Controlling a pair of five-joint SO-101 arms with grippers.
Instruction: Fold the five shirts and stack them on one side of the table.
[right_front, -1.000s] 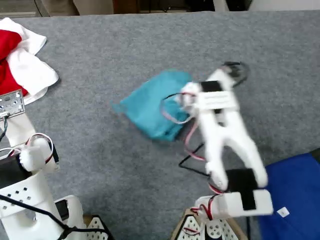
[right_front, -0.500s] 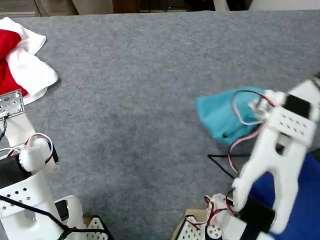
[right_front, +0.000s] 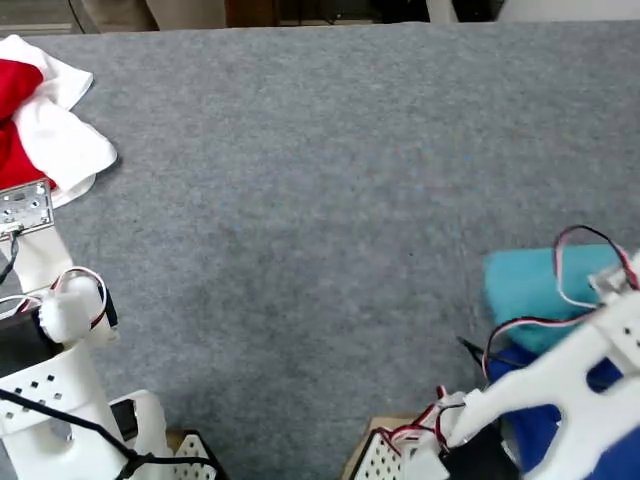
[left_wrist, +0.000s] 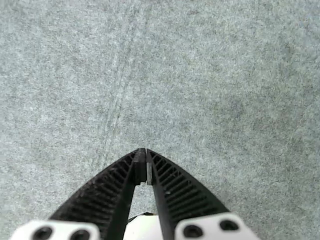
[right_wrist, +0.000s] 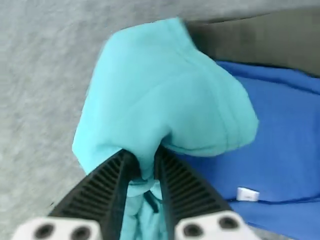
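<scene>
The counter (right_front: 300, 180) is grey and felt-like from edge to edge, with faint straight lines pressed into its nap. Beyond its far edge stands a brown wooden panel (right_front: 250, 12) among dim, unclear shapes.

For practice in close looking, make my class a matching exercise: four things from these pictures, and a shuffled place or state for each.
1 teal shirt
2 blue shirt
3 red shirt
4 left gripper

A shut, over bare grey table
B far left, beside white cloth
C held by the right gripper
D lying at the near right

Pairs: 1-C, 2-D, 3-B, 4-A
</scene>
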